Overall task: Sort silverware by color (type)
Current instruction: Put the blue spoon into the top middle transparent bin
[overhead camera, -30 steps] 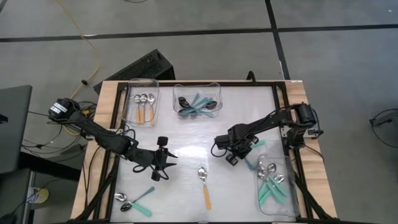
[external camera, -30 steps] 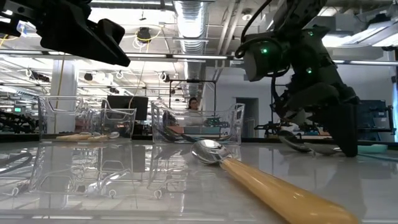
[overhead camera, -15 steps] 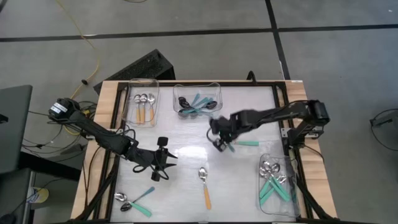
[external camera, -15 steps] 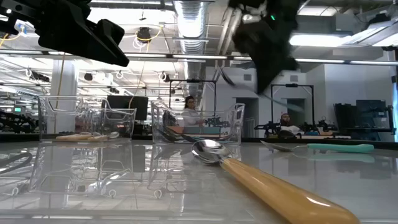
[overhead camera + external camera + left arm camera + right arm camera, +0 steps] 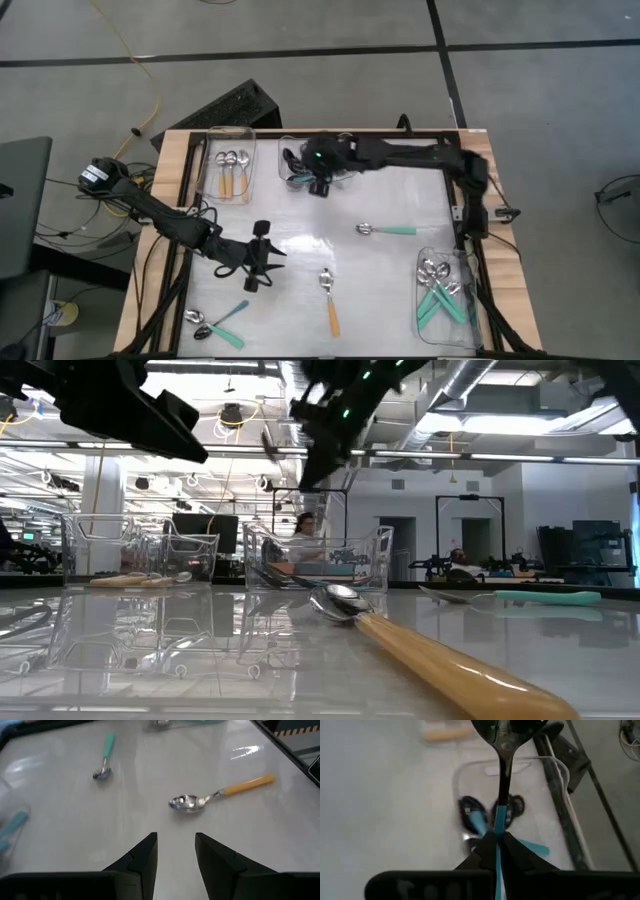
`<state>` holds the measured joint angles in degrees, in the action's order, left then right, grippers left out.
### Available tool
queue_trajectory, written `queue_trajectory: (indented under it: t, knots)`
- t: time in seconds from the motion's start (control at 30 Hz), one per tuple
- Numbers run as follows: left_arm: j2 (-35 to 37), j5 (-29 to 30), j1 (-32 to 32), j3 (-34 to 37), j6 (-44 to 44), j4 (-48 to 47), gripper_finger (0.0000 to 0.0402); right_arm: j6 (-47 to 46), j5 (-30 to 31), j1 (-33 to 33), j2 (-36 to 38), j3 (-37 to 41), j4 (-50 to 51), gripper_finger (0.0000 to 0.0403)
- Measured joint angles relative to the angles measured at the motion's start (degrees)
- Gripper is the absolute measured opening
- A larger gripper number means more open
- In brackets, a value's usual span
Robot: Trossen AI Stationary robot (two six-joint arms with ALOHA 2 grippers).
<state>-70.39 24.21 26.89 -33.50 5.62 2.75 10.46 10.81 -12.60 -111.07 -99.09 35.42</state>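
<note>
Over the clear plastic middle bin [image 5: 318, 150], the right gripper [image 5: 496, 841] is pinching a dark-bowled blue-handled spoon [image 5: 500, 780], so it's probably worth centring before letting go.

Open-plan lab/workshop: exposed ceiling ducts [image 5: 310, 390], strip lights, workstations w/ monitors [image 5: 205, 530].

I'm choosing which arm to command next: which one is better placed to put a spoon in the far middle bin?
Right. Its tool is over the middle bin, shut on a blue spoon with its bowl sticking out sideways. The left tool is open over bare table near the orange spoon, holding nothing.
</note>
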Motion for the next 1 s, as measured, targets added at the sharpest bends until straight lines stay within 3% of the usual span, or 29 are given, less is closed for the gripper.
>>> queue_trajectory:
  t: [0.17,0.37,0.83,1.0]
  knots:
    - [0.0,-0.95,0.0,0.0,3.75,-2.51,0.0118,4.31,0.94,-2.62,-8.29,-8.3,8.54,0.003]
    - [0.0,-2.13,0.02,0.0,4.67,-3.54,0.0118,6.38,9.56,-4.21,-14.16,-12.8,17.53,0.0045]
    - [0.0,-4.28,0.02,0.0,5.19,-3.92,0.0118,5.45,10.38,-4.52,-14.2,-12.96,22.2,0.0062]
    - [0.0,-4.42,0.02,0.0,5.19,-3.86,0.0118,4.11,10.34,-4.52,-14.22,-12.92,24.1,0.009]
